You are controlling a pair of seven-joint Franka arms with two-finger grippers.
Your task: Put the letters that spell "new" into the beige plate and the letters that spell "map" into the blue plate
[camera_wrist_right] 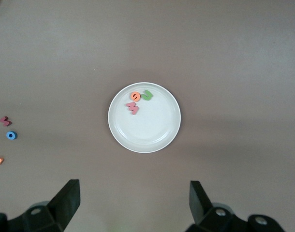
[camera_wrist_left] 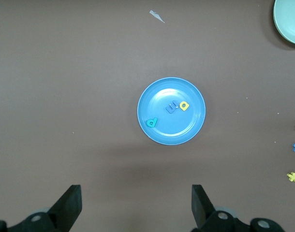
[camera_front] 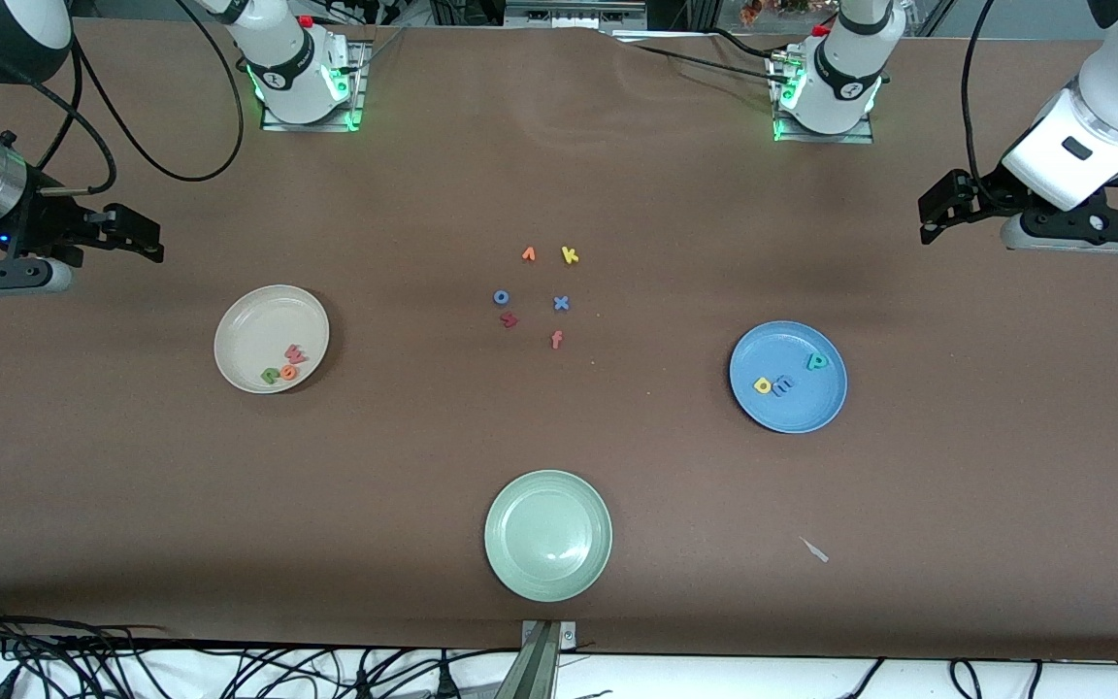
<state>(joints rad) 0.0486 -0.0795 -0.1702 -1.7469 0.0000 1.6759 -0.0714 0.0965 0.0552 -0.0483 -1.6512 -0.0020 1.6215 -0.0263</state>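
The beige plate (camera_front: pixel 263 330) lies toward the right arm's end and holds the green "n" (camera_front: pixel 270 375), orange "e" (camera_front: pixel 287 371) and pinkish "w" (camera_front: pixel 296 353). The blue plate (camera_front: pixel 792 408), toward the left arm's end, holds the yellow "a" (camera_front: pixel 764 385), periwinkle "m" (camera_front: pixel 782 385) and teal "p" (camera_front: pixel 816 361). My right gripper (camera_front: pixel 137 238) hangs open and empty high above bare table beside the beige plate (camera_wrist_right: pixel 147 130). Over the table near the blue plate (camera_wrist_left: pixel 176 130), my left gripper (camera_front: pixel 930 216) is also open and empty.
Loose letters lie mid-table: orange "v" (camera_front: pixel 528 254), yellow "k" (camera_front: pixel 570 255), blue "o" (camera_front: pixel 501 297), blue "x" (camera_front: pixel 561 303), a dark red letter (camera_front: pixel 509 318) and a salmon "f" (camera_front: pixel 556 339). A pale green plate (camera_front: pixel 548 535) sits nearest the front camera. A small scrap (camera_front: pixel 815 549) lies beside it.
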